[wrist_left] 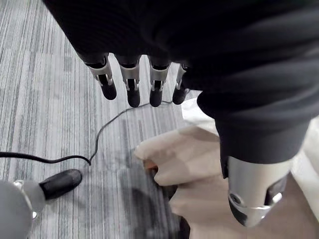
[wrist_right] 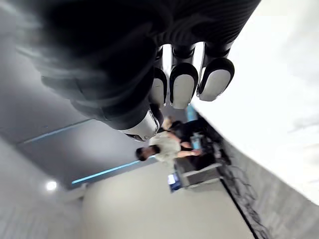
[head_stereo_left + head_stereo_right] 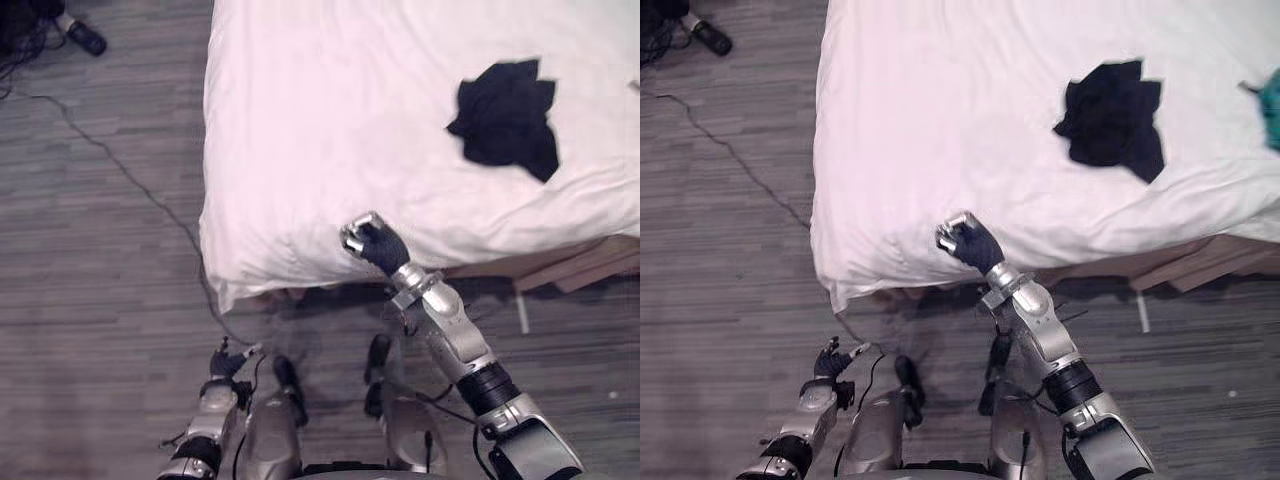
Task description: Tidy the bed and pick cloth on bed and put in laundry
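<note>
A crumpled black cloth [image 3: 507, 117] lies on the white bed sheet [image 3: 330, 110], toward the bed's right side. My right hand [image 3: 372, 243] is raised at the bed's front edge, well to the left of the cloth and nearer to me. Its fingers [image 2: 182, 88] are curled with nothing in them. My left hand [image 3: 228, 362] hangs low over the floor near the bed's front left corner, its fingers [image 1: 132, 87] straight and relaxed, holding nothing.
A teal item [image 3: 1272, 110] lies at the bed's right edge. The beige-brown cloth bed skirt [image 3: 590, 262] shows under the sheet at the right. A dark object [image 3: 85, 38] lies on the grey floor at the far left. A seated person [image 2: 159, 147] is across the room.
</note>
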Robot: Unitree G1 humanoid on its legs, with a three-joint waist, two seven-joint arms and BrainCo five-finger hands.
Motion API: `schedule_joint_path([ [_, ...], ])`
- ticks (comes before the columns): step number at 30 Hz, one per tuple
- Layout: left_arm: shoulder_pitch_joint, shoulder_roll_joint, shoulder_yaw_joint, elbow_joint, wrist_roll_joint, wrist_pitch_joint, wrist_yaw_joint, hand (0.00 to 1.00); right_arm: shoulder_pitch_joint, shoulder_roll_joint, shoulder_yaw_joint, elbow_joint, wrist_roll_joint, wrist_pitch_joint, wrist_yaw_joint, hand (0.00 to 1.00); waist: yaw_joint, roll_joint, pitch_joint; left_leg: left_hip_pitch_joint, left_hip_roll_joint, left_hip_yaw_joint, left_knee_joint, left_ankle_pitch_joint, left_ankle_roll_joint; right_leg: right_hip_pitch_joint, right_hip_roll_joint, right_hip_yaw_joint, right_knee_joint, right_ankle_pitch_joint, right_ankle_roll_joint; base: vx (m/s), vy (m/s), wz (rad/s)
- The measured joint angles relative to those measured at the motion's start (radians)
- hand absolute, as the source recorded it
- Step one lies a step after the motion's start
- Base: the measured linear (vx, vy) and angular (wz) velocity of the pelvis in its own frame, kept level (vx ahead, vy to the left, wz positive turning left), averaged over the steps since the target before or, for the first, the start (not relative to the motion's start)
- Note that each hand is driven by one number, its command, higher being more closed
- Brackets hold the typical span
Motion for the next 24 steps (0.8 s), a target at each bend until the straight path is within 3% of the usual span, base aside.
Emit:
schedule_joint_path([
  [2, -0.001, 0.000, 0.000, 0.001, 0.001, 0.012, 0.000, 0.00, -0.063, 0.009, -0.054, -0.004, 0.000, 0.001, -0.055, 1.00, 0.000, -0.005, -0.003, -0.005, -0.005, 0.001, 0.007, -0.001, 0.000, -0.002, -0.007, 0.001, 0.000, 0.005, 0.005, -0.02, 0.063, 0.03],
  [5, -0.004, 0.000, 0.002, -0.001, 0.002, 0.017, -0.001, 0.00, -0.207, -0.008, -0.150, 0.072, 0.001, 0.004, -0.127, 1.00, 0.000, 0.014, 0.010, -0.063, -0.005, -0.011, 0.069, -0.021, 0.009, -0.035, -0.021, 0.002, 0.014, 0.018, 0.006, -0.10, 0.072, 0.08],
  [11, -0.096, -0.020, -0.034, 0.038, 0.001, 0.016, 0.000, 0.00, -0.480, -0.162, -0.202, 0.351, 0.042, 0.012, -0.230, 1.00, 0.022, 0.117, 0.064, -0.272, -0.013, -0.041, 0.182, -0.057, 0.025, -0.211, -0.058, -0.002, 0.070, 0.038, 0.011, -0.16, 0.041, 0.09],
  [15, -0.110, -0.050, -0.056, 0.034, -0.001, 0.016, 0.000, 0.00, -0.482, -0.216, -0.238, 0.481, 0.077, 0.021, -0.315, 1.00, 0.038, 0.155, 0.083, -0.346, -0.033, -0.050, 0.179, -0.039, 0.027, -0.314, -0.081, 0.006, 0.125, 0.034, 0.007, -0.08, -0.008, 0.06],
  [20, -0.110, -0.085, -0.052, -0.045, -0.001, 0.016, -0.001, 0.00, -0.460, -0.248, -0.356, 0.441, 0.168, -0.014, -0.336, 1.00, 0.028, 0.167, 0.089, -0.397, -0.034, -0.039, 0.228, -0.031, 0.047, -0.435, -0.122, 0.027, 0.314, -0.055, -0.007, 0.02, -0.037, 0.05],
  [24, -0.110, -0.087, -0.046, -0.104, -0.001, -0.022, -0.003, 0.00, -0.346, -0.259, -0.459, 0.387, 0.326, -0.089, -0.329, 1.00, 0.027, 0.166, 0.090, -0.455, 0.011, -0.042, 0.391, -0.118, 0.039, -0.520, -0.137, 0.052, 0.500, -0.167, -0.009, 0.01, -0.078, -0.05],
])
